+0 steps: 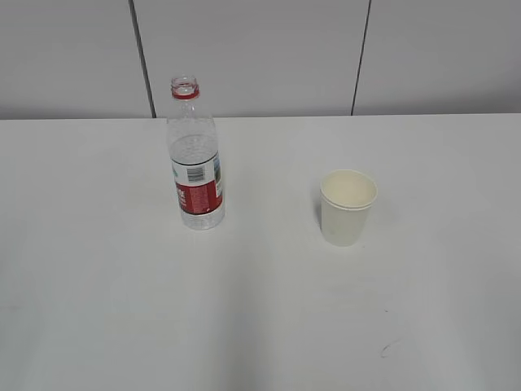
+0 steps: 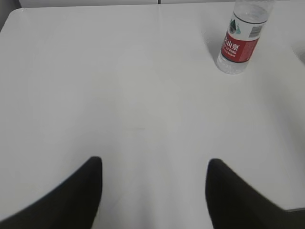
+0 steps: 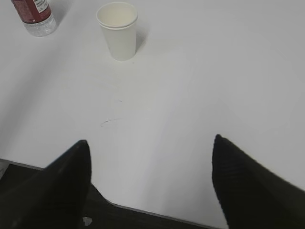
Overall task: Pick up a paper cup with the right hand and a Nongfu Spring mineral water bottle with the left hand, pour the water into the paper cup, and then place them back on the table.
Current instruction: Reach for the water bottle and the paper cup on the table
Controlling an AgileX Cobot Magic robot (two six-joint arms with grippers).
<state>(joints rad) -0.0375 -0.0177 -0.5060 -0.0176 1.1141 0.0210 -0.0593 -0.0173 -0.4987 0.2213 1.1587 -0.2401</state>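
Observation:
The Nongfu Spring mineral water bottle [image 1: 195,163] stands upright and uncapped on the white table [image 1: 122,309], left of centre; it also shows in the left wrist view [image 2: 240,36] and at the top left of the right wrist view [image 3: 34,14]. The paper cup [image 1: 348,207] stands upright to its right and shows in the right wrist view [image 3: 118,29]. My left gripper [image 2: 153,164] is open and empty, well short of the bottle. My right gripper [image 3: 150,145] is open and empty over the table's near edge, well short of the cup. Neither arm shows in the exterior view.
A grey panelled wall [image 1: 260,49] runs behind the table. Faint marks lie on the tabletop near the front right [image 1: 389,349]. The table's near edge [image 3: 157,213] shows under the right gripper and its far left corner [image 2: 14,12] in the left wrist view.

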